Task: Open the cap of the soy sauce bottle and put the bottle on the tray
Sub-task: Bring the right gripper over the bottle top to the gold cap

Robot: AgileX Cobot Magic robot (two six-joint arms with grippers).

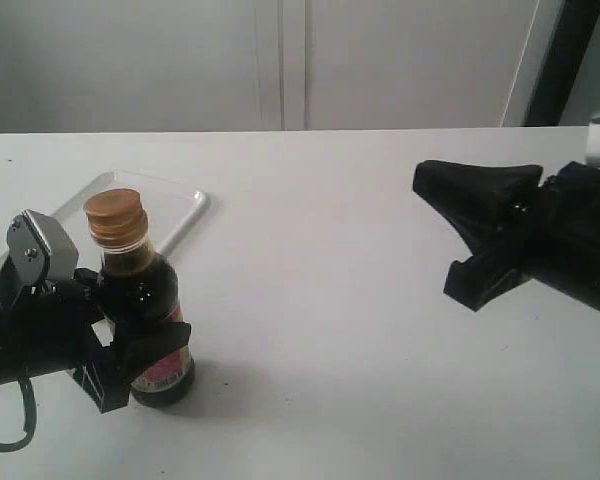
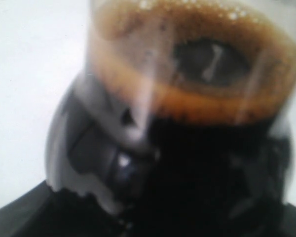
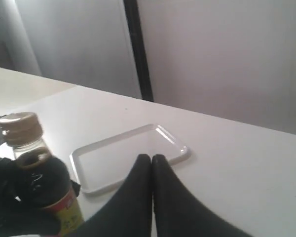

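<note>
The soy sauce bottle (image 1: 145, 305) stands upright on the white table, just in front of the tray (image 1: 180, 205). Its golden-brown cap (image 1: 114, 215) is down over the neck. My left gripper (image 1: 130, 350) is shut on the bottle's lower body, black fingers on either side. In the left wrist view the bottle (image 2: 187, 98) fills the picture, blurred, with foamy brown liquid. My right gripper (image 1: 422, 180) hovers far to the right, shut and holding nothing. The right wrist view shows its fingertips (image 3: 151, 158) pressed together, with the tray (image 3: 128, 158), bottle (image 3: 49, 192) and cap (image 3: 20, 126) beyond.
The white table (image 1: 340, 330) stretches between the two arms with nothing on it. A pale wall (image 1: 380, 60) runs behind the table's far edge. A black cable (image 1: 20, 430) loops under the left arm near the front edge.
</note>
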